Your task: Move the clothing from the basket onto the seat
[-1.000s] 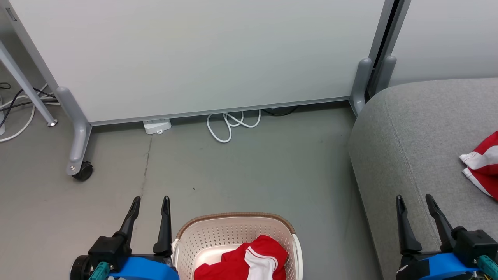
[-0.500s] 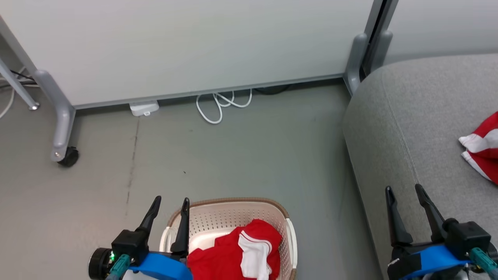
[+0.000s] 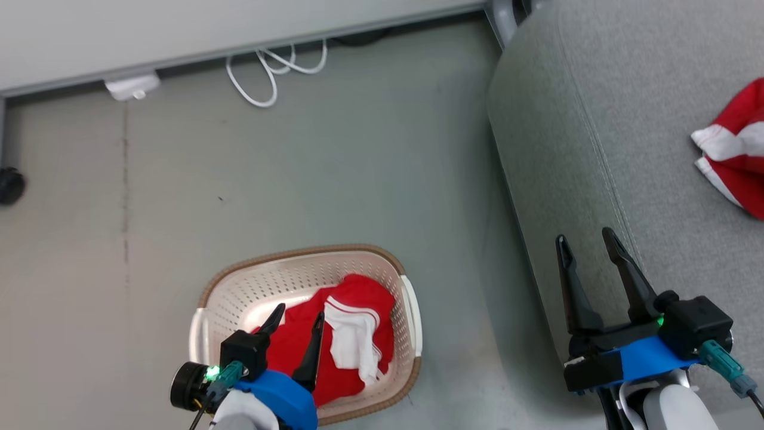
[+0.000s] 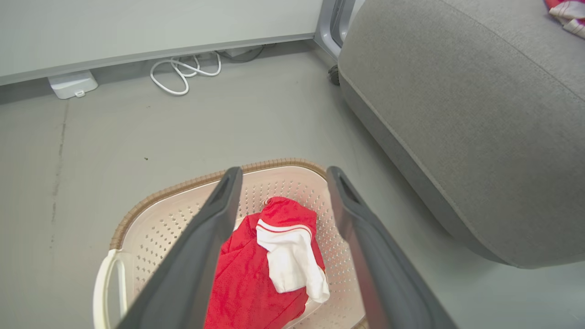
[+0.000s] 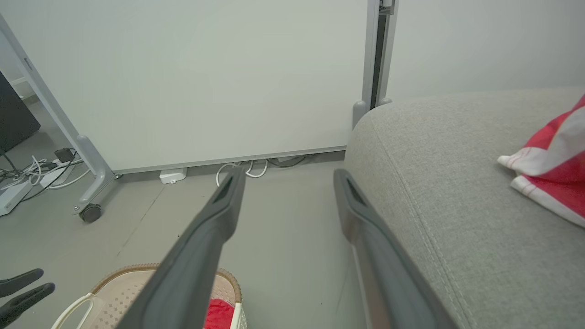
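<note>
Basket [image 3: 286, 254] stands on the grey floor [image 3: 298, 167], left of the seat [image 3: 597, 119], with a strip of bare floor between them. Cream perforated walls, brown woven rim. Clothing [image 3: 358, 292] lies inside, heaped toward the right side: red cloth with a white panel [image 3: 352, 334] folded on top, thin white stripes at the panel's far edge. The left part of the basket bottom shows bare.

Left pincer [image 3: 299, 312] hangs over the basket's near left part, fingers apart, nothing between them. In the left wrist view the two dark fingers frame the red heap, with the white panel in the gap. Cannot tell whether the tips touch the cloth. A small green light [image 3: 212, 373] glows at the wrist.

Right pincer [image 3: 584, 236] is well apart from the basket, over the seat's left edge. Fingers spread, empty. In the right wrist view the left finger lies against the floor and the right finger runs along the seat's rounded side, near the stitched seam.

Red-and-white garment [image 3: 734, 149] lies crumpled on the right part of the seat top, cut by the frame edge and well clear of both pincers.

Far side: pale partition panel [image 5: 205, 77] on a grey leg with a caster [image 5: 91, 212]. On the floor at its foot are a looped white cable [image 3: 262, 71] and a small white box [image 3: 131, 86]. A thin dark line [image 3: 125, 179] runs along the floor on the left.
</note>
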Controlling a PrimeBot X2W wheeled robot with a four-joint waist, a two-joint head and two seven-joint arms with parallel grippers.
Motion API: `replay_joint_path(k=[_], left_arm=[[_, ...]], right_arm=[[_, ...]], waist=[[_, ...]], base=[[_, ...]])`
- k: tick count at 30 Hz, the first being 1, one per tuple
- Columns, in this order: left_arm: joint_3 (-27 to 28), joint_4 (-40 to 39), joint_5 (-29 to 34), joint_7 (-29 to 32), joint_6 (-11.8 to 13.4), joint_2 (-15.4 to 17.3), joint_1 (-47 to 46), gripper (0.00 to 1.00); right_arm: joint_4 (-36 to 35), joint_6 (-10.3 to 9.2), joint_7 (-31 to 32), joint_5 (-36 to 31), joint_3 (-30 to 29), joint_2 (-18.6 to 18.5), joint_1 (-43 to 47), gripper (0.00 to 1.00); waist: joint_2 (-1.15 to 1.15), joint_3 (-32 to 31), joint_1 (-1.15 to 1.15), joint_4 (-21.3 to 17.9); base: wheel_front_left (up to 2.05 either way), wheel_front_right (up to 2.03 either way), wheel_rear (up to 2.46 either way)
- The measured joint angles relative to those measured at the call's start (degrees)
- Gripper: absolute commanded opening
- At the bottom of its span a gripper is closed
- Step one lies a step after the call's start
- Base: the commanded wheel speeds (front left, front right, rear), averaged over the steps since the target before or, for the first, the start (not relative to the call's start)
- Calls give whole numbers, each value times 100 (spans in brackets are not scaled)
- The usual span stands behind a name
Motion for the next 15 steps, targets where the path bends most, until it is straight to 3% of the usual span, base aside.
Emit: replay_joint_path(k=[15], left_arm=[[-411, 1245, -32, 0, 0, 212, -1419, 100]], right_arm=[[-345, 0, -155, 289, 634, -3, -759, 100]], waist=[[0, 1667, 0, -755]], base=[[0, 0, 0]])
